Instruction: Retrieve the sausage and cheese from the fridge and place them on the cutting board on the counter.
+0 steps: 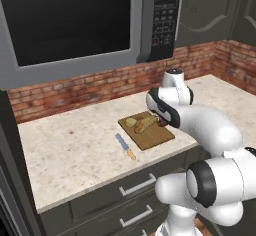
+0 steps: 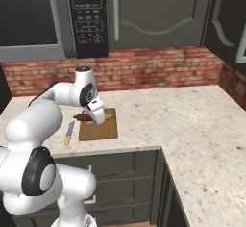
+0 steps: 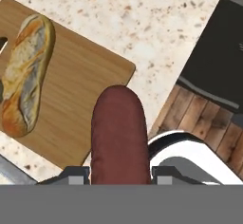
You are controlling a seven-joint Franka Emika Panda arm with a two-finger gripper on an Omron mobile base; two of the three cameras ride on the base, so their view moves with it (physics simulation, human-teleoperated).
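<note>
The brown wooden cutting board (image 1: 152,137) (image 2: 101,131) (image 3: 80,88) lies on the beige counter (image 1: 75,150) near its front edge. On the board rests the yellowish cheese (image 1: 131,122). My gripper (image 3: 118,175) (image 2: 92,117) is shut on the dark red-brown sausage (image 3: 118,133) (image 2: 81,118) (image 1: 162,121), held just above the board's near right part. In the left base view my arm hides the fingers. The fridge is out of view.
A tan-orange bread roll (image 1: 146,125) (image 3: 26,76) lies on the board beside the cheese. A blue-bladed knife (image 1: 126,146) (image 2: 69,133) sits left of the board. Dark drawers (image 1: 135,187) lie below the counter, with a microwave (image 1: 75,20) above and a brick wall (image 2: 153,67) behind.
</note>
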